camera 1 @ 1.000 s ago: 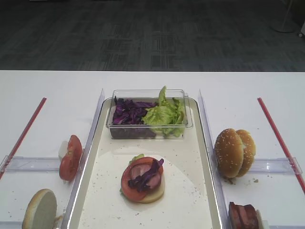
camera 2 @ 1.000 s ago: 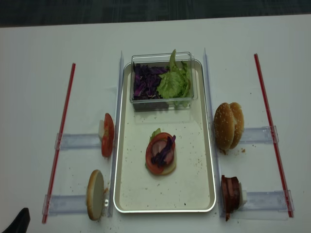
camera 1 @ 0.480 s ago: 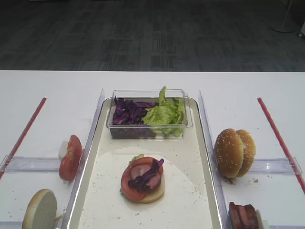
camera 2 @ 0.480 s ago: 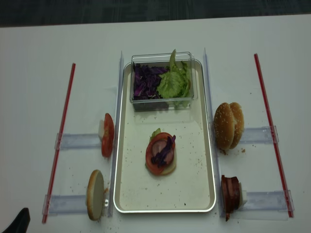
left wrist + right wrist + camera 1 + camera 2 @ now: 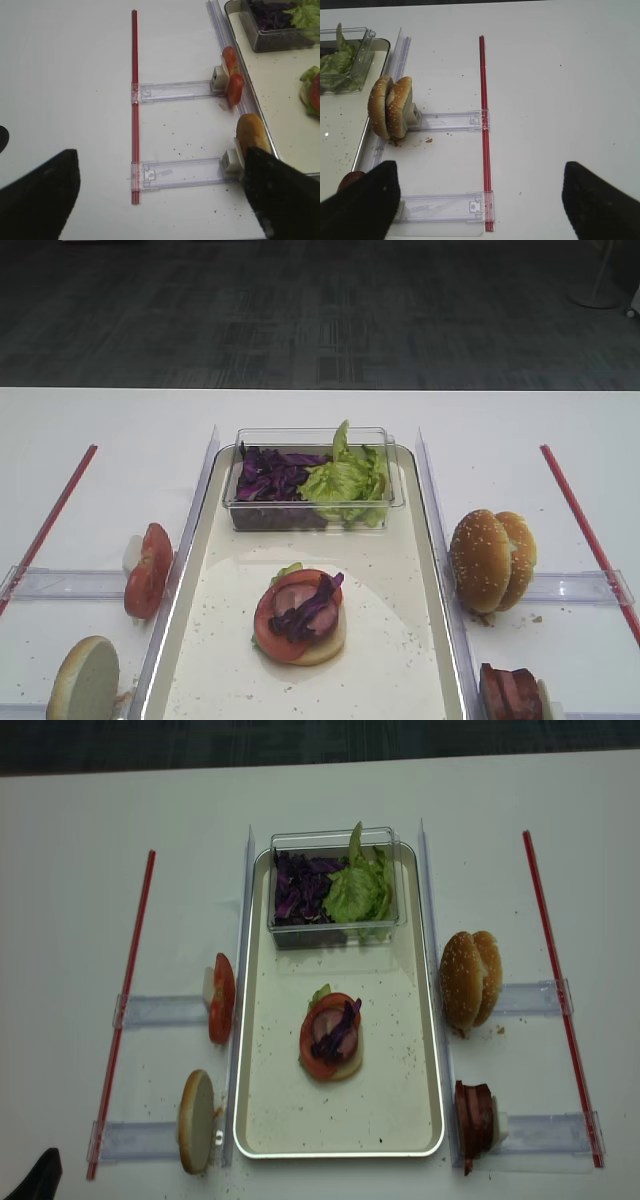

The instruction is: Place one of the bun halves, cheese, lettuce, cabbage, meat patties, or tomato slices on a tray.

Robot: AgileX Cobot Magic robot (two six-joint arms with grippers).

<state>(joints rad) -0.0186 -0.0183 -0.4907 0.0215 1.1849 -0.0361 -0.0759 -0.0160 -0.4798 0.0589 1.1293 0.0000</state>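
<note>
1. Two seeded golden-brown bun halves (image 5: 492,559) stand on edge together on a clear plastic holder right of the long silver-rimmed tray (image 5: 196,580); a third pale-faced bun half (image 5: 84,678) stands at the tray's near left corner.
2. On the tray floor I see a small stack: pale bun base, a bit of green leaf, bright red tomato slice (image 5: 270,618), pinkish meat disc and a tangle of purple cabbage shreds (image 5: 305,608) on top.
3. At the tray's far end sits a clear plastic tub (image 5: 312,478) holding more purple shreds on the left and frilly green lettuce (image 5: 346,479) on the right.
4. More red tomato slices (image 5: 147,570) stand outside the left rim, brownish meat patties (image 5: 510,691) at the near right.
5. My left gripper (image 5: 150,195) and right gripper (image 5: 475,200) both hang over bare white table, fingers spread wide, gripping nothing.
</note>
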